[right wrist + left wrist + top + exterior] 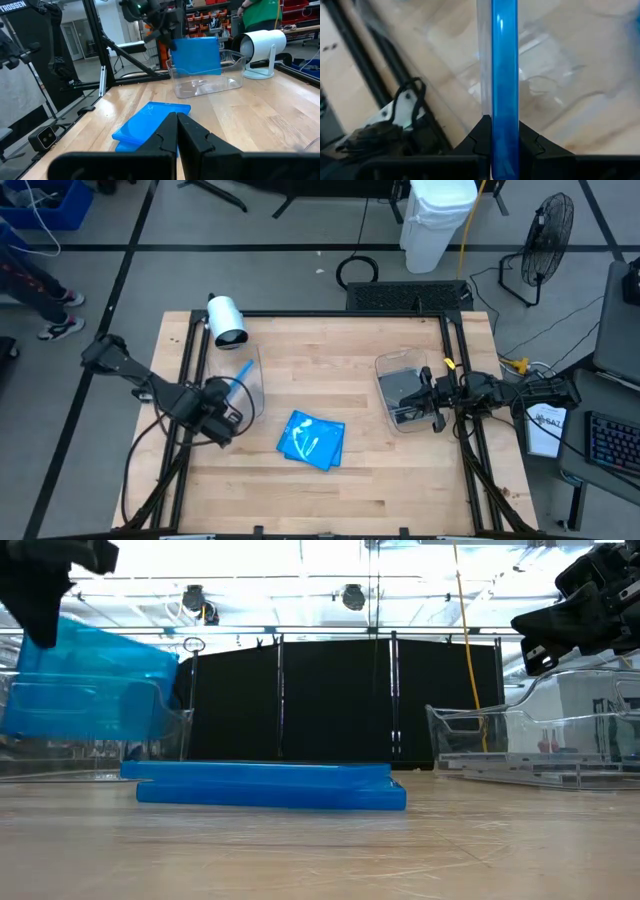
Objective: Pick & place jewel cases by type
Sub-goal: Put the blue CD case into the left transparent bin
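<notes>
My left tool (232,392) pinches a blue jewel case (240,372) on edge, directly above the left clear tub (256,385), its long axis pointing down into it. My right tool (432,402), pressed together, waits over the right tub (388,395). Two more blue cases (312,440) lie on the bench (330,500) between.

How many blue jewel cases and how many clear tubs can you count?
Blue jewel cases: 3 (one held above the left tub, two stacked on the table)
Clear tubs: 2
Total: 5
</notes>
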Tool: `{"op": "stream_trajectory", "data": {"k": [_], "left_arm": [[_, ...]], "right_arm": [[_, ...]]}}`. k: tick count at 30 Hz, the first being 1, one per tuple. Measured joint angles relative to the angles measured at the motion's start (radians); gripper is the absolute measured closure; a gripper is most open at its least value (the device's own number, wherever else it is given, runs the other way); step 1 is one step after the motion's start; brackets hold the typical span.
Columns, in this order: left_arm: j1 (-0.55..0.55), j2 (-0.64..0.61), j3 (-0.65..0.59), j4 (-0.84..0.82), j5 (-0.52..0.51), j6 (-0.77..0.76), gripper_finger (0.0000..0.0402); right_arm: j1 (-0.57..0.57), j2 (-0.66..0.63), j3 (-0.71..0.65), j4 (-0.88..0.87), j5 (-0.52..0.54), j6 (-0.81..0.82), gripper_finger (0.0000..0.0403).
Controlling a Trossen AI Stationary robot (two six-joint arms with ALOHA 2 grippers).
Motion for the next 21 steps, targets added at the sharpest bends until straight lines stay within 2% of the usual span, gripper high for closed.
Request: {"op": "stream_trajectory", "data": {"k": [12,21], "left_arm": [[0.088,0.000,-0.152,-0.002,0.115,-0.160,0.0360],[0.103,-0.001,-0.172,0.005,0.141,-0.112,0.0257]], "right_arm": [[0.000,0.000,0.000,0.000,0.000,0.000,0.0403],[0.000,0.000,0.000,0.000,0.000,0.000,0.0403]]}}
